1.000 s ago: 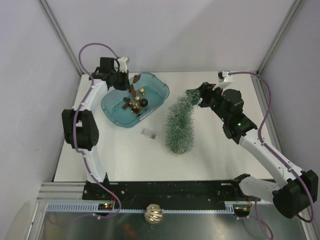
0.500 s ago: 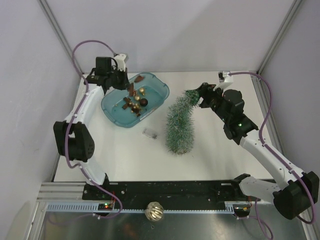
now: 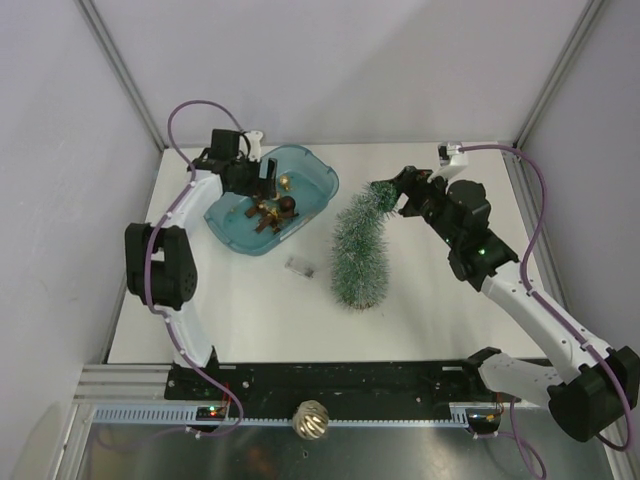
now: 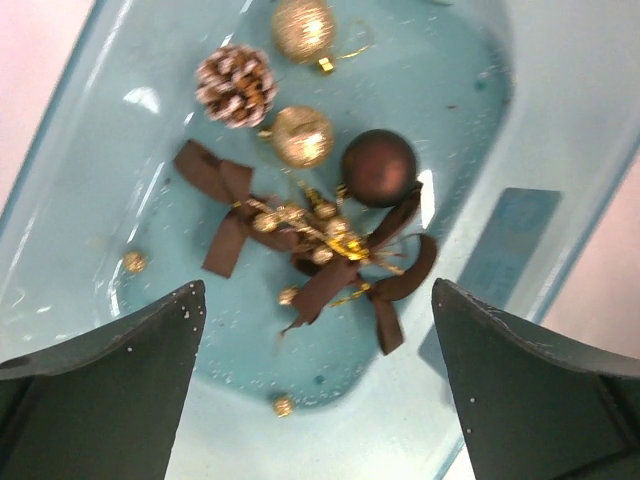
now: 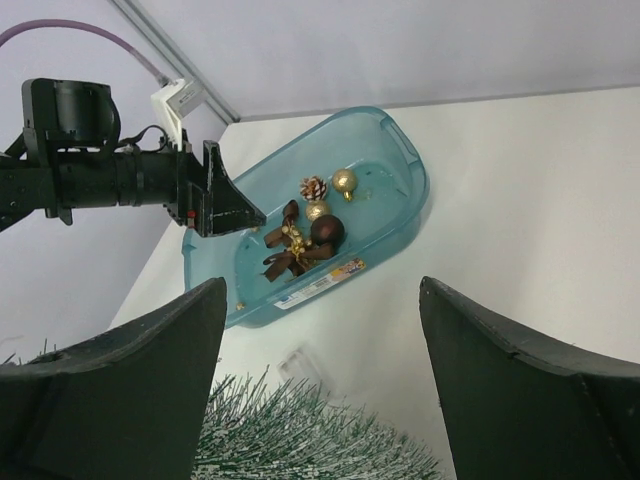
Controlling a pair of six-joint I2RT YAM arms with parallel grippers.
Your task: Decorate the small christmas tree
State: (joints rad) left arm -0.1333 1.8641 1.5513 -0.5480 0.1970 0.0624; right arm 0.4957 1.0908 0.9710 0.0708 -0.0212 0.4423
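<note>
The small christmas tree stands on the white table, frosted green, its bent tip toward my right gripper. That gripper is open just beside the tip, and the needles show below and between its fingers without being clamped. My left gripper hangs open and holds nothing over the teal tub. Below its fingers lie a pinecone, two gold baubles, a dark bauble and brown ribbon bows.
A small clear piece lies on the table between tub and tree. A gold ribbed ornament sits on the metal ledge in front of the arm bases. Frame posts and grey walls close in the back corners.
My left gripper has opened and swung in over the tub; the brown ornament it held now lies in the tub. The right gripper's jaws have spread wider by the tree tip.
</note>
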